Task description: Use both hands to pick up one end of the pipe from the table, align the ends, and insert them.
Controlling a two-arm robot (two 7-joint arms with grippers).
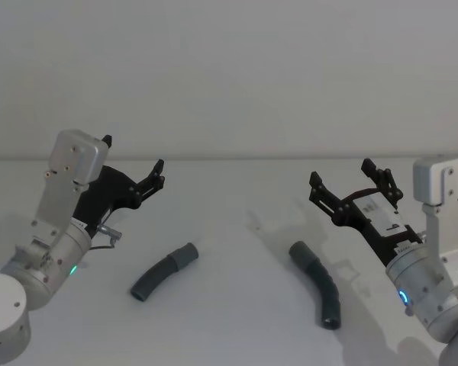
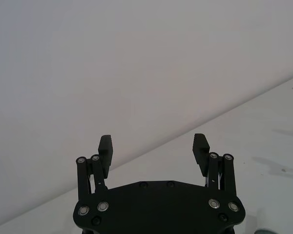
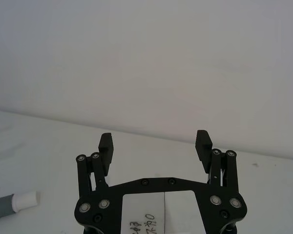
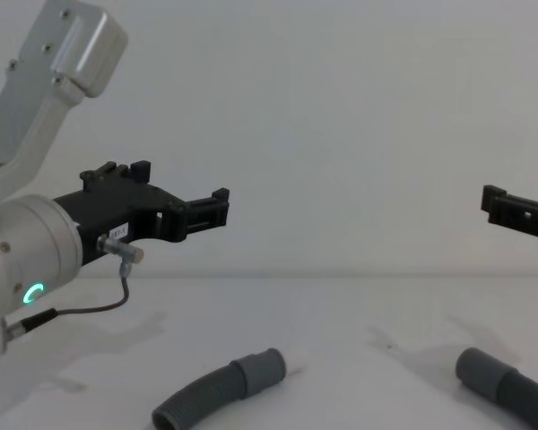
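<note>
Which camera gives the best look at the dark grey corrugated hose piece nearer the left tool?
The head view: the dark grey corrugated plastic hose piece lies whole on the white table, curve and both ends visible, apart from the open left tool. The chest view shows that piece side-on, low at the frame's bottom edge.

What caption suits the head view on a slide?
Left gripper and right gripper hover, jaws open, above the white table; the left hose piece and right hose piece lie apart, untouched.

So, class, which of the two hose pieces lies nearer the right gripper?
The piece on the robot's right, close beside the right gripper; the other piece lies near the left gripper.
</note>
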